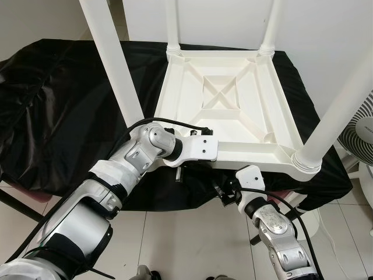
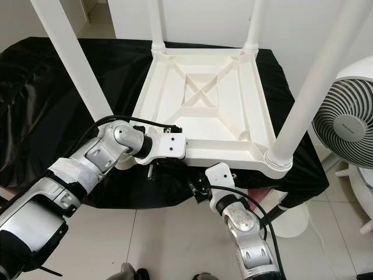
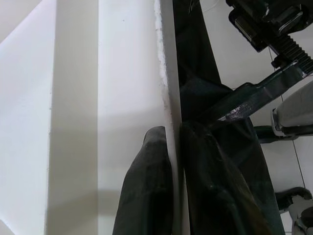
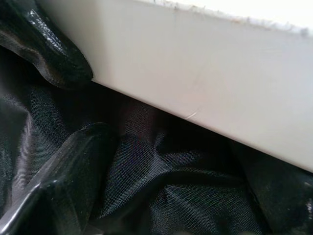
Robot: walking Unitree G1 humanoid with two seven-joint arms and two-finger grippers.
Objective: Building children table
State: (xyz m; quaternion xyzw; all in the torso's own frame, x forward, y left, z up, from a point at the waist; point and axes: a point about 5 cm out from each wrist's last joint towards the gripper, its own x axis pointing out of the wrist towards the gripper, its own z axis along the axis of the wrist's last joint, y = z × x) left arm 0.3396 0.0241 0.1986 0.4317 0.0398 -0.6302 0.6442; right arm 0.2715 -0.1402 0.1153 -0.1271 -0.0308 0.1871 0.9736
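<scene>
- Since the white children's table (image 1: 224,99) lies upside down on a black cloth (image 1: 64,99) with four legs (image 1: 113,64) standing up from its corners, the assembly looks almost finished; by my judgement, what is left is checking the legs and turning the table onto its feet.
- Sitting at about 12 o'clock from the robot, the table has its near rim (image 1: 250,153) running along the near edge of the covered surface, just ahead of both arms.
- At about 11 o'clock on that rim, the left gripper (image 3: 171,161) is clamped on it: in the left wrist view one black finger lies against the inner white wall and the other against the outer side.
- At about 1 o'clock, the right gripper (image 4: 73,107) sits below the rim with its fingers apart; one fingertip (image 4: 58,58) is touching the rim's underside, the other lies on the cloth, nothing held.
- Room is tight to the right: a white fan (image 2: 349,125) stands at 3 o'clock, just beside the near right leg (image 2: 312,87), so tipping the table that way risks a knock.
- Towards 9 o'clock the cloth spreads wide, and tiled floor (image 1: 175,245) lies at 6 o'clock.
</scene>
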